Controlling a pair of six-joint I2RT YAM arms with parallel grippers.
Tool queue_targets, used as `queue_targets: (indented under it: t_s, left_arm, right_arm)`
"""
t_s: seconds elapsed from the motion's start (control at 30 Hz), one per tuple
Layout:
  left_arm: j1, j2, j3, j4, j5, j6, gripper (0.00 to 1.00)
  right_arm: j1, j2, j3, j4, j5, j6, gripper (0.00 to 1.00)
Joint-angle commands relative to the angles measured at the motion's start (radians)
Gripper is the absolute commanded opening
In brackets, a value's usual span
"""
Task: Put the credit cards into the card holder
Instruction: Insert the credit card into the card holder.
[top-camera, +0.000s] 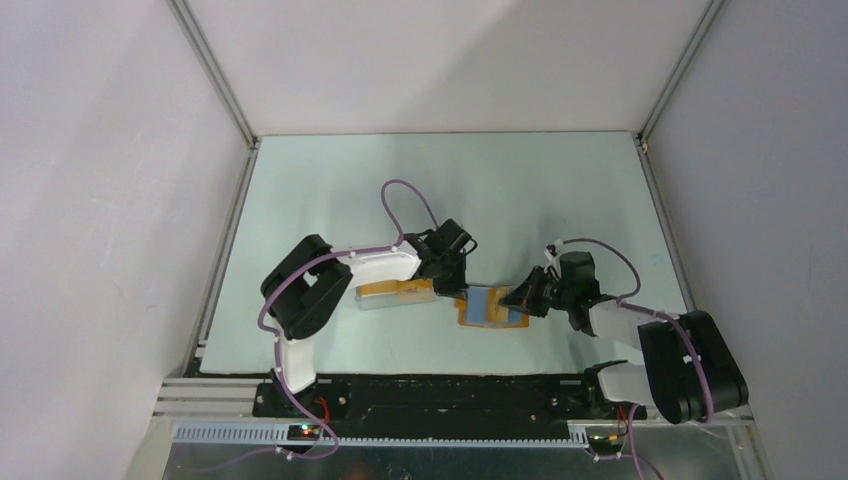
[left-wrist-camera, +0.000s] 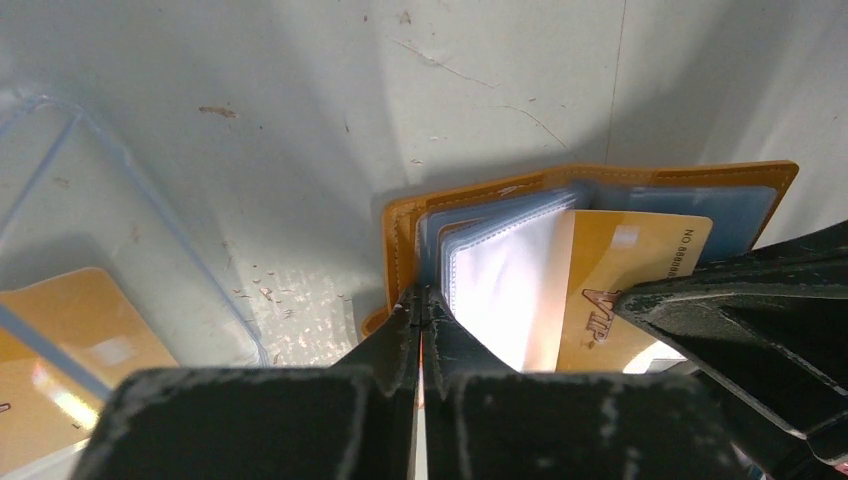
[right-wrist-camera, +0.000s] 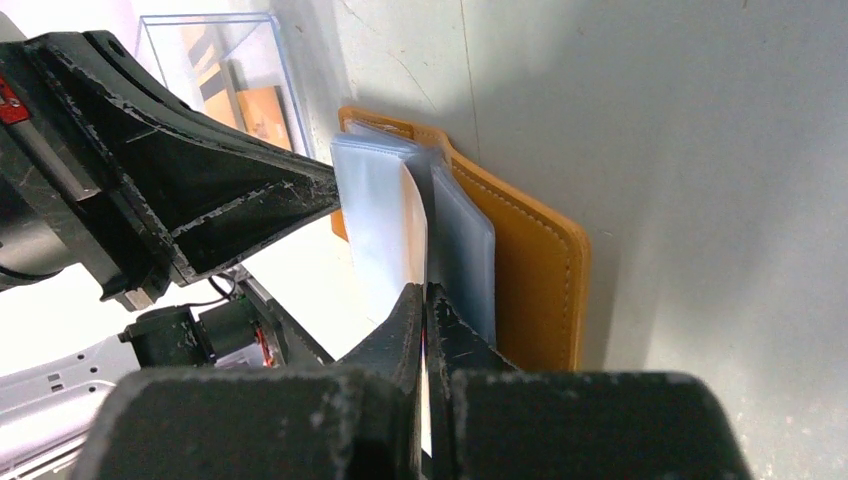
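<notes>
Right gripper (right-wrist-camera: 428, 300) pinches golden card (left-wrist-camera: 630, 270) (VIP-printed).

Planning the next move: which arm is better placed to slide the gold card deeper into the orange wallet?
Right. The right claw is shut on the credit card, which sits edge-first among the card holder's clear sleeves. The left claw looks shut on the holder's edge, steadying it.

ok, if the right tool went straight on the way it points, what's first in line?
The card holder. The right tool, shut on a card seen edge-on, points into the clear sleeves. The left tool sits just left of that line, but depth is unclear, so a graze is possible.
</notes>
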Motion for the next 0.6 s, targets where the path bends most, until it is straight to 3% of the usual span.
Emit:
queue_targets:
  t_s: [0.0, 0.4, 0.57]
  left_arm:
    - [-0.006, 0.086, -0.026, -0.003, -0.008, 0.004, 0.00]
    - [-0.007, 0.088, -0.026, -0.003, -0.001, 0.006, 0.00]
    - [-0.005, 0.081, -0.032, -0.004, -0.005, 0.002, 0.00]
  right_arm:
    - [0.013, 0.059, -0.016, -0.003, -0.028, -0.003, 0.00]
    - [0.017, 0.254, 0.051, 0.077, -0.094, -0.045, 0.00]
    - [0.068, 0.242, 0.068, 0.066, -0.070, -0.004, 0.06]
